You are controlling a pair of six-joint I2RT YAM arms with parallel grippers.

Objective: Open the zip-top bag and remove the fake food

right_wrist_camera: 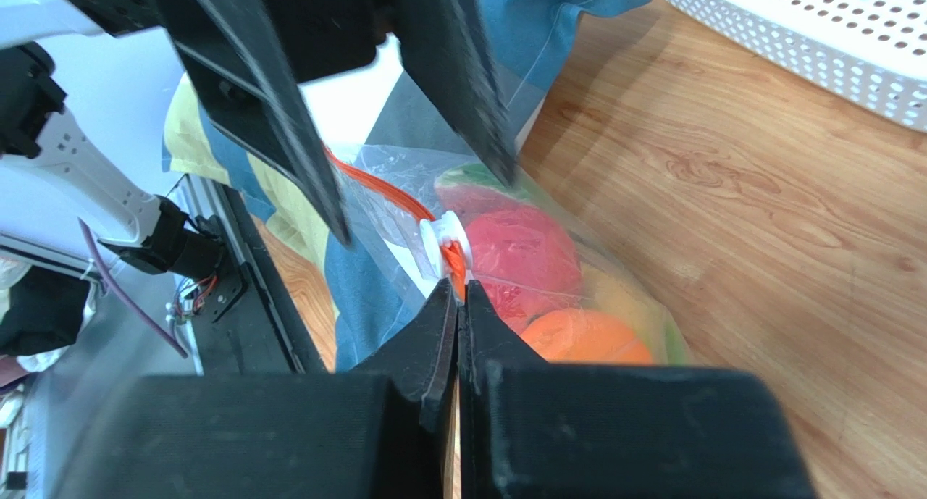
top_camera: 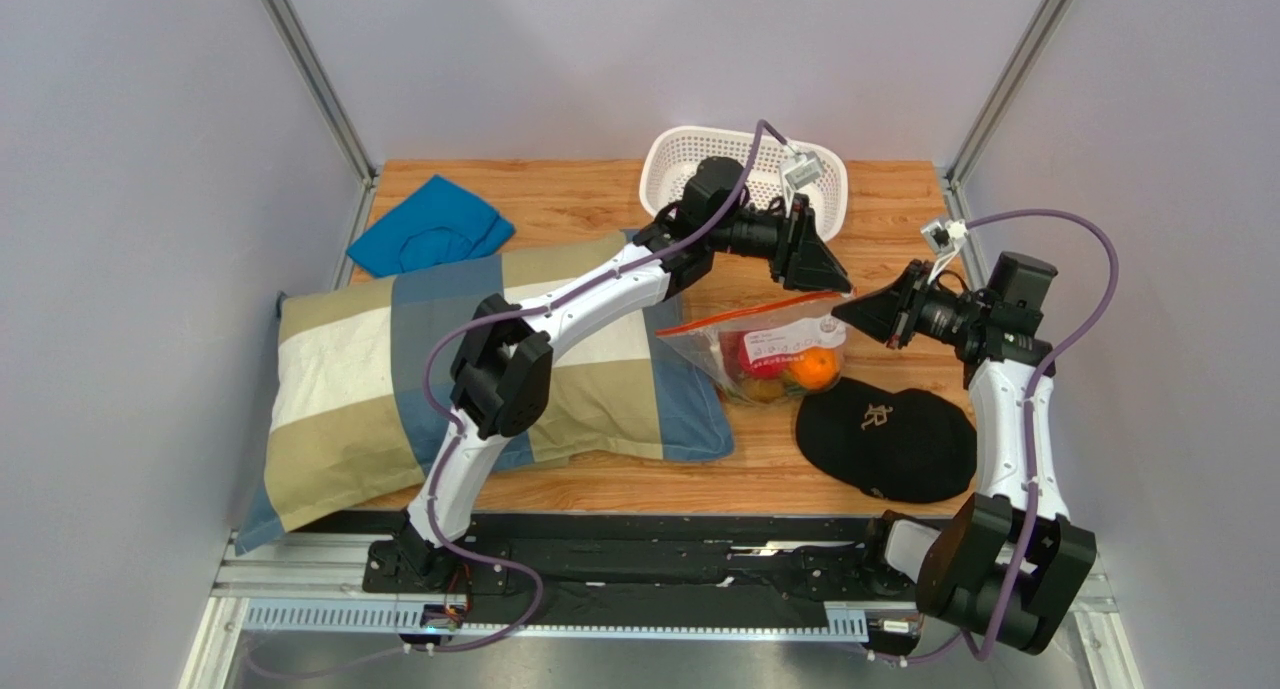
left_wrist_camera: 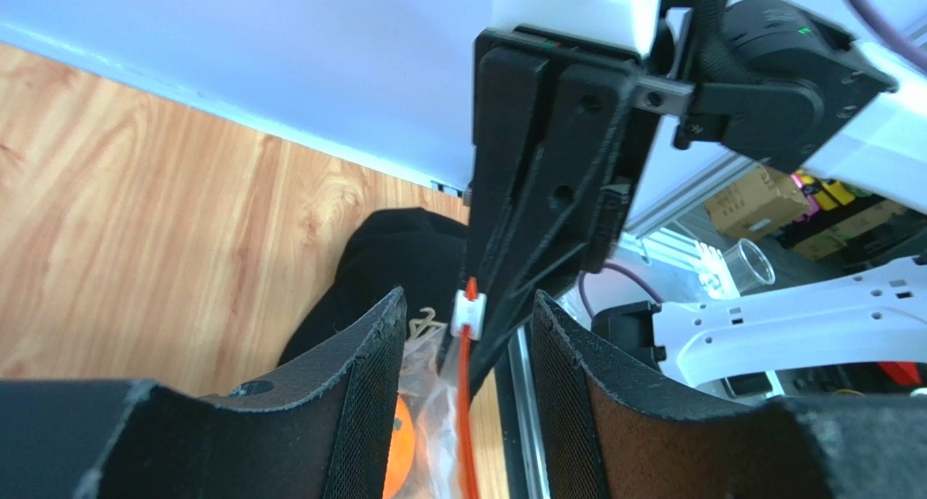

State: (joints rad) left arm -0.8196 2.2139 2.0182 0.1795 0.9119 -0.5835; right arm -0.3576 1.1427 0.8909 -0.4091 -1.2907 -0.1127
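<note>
1. The zip-top bag [top_camera: 747, 340] hangs from the right claw over the wooden tabletop [top_camera: 601, 194], between a checked pillow [top_camera: 361, 374] and a black cap [top_camera: 887, 442].
2. The fake food is inside the bag; a red piece [right_wrist_camera: 522, 255], an orange one [right_wrist_camera: 582, 336] and some green and yellow show through the plastic.
3. The right claw [right_wrist_camera: 457, 298] is pressed together, pinching the orange zip strip [right_wrist_camera: 381, 195] just beside its white slider [right_wrist_camera: 441, 242].
4. The left claw [left_wrist_camera: 468, 303] is half open; its fingers [left_wrist_camera: 370, 390] stand on either side of the strip, not gripping it.
5. A white basket [top_camera: 684, 161] sits at the far edge; a blue cloth [top_camera: 428, 227] lies far left.
</note>
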